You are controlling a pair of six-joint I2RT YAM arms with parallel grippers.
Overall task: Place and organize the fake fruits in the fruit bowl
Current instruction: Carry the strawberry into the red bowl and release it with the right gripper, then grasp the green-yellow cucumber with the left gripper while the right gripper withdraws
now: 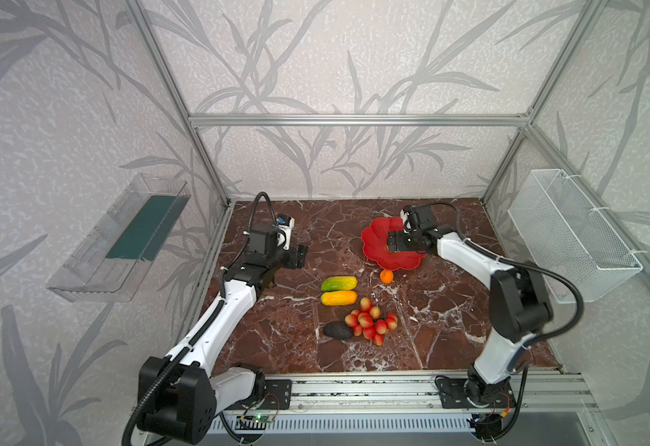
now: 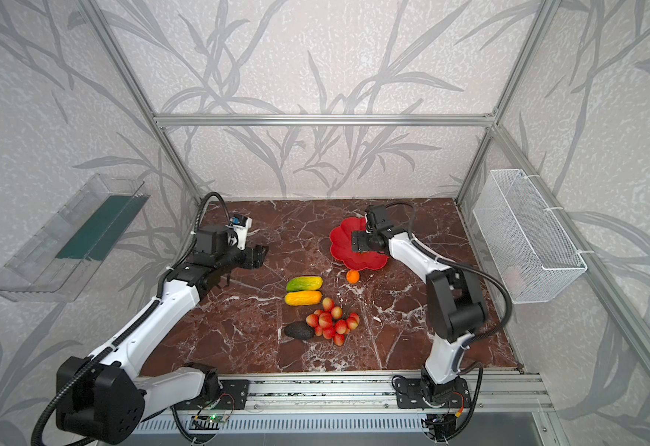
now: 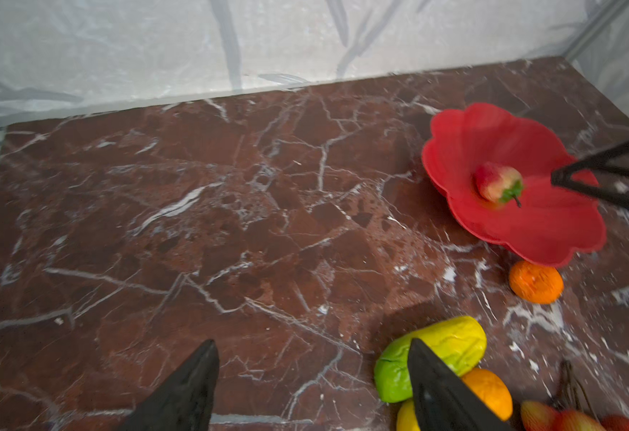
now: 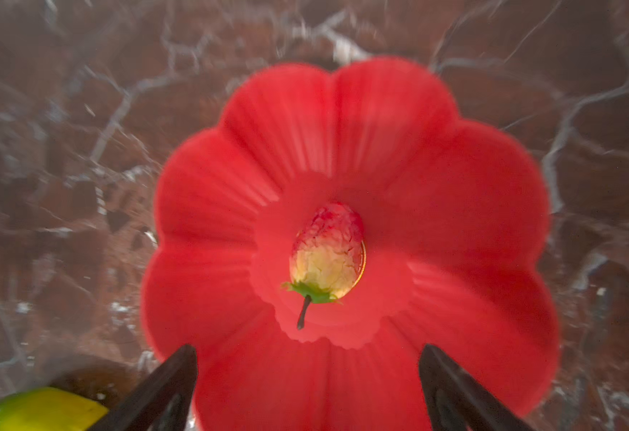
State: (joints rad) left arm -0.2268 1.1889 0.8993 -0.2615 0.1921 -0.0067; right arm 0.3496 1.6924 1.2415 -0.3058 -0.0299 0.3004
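Red bowl, red-cream strawberry, green oblong, orange ball, white-veined maroon tabletop.

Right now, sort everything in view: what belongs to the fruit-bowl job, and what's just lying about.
Job: red flower-shaped bowl, strawberry lying in it, green oblong fruit, yellow-orange oblong fruit, small orange ball, dark avocado, bunch of red-yellow ovals.
Lying about: clear plastic tray, white wire basket, both on the side walls.

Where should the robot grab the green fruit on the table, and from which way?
Probably across its middle, from straight above. The green fruit lies flat, long and rounded, so its narrow width suits the jaws. Its far side is free; the yellow-orange fruit lies close along its near side, so go carefully there.
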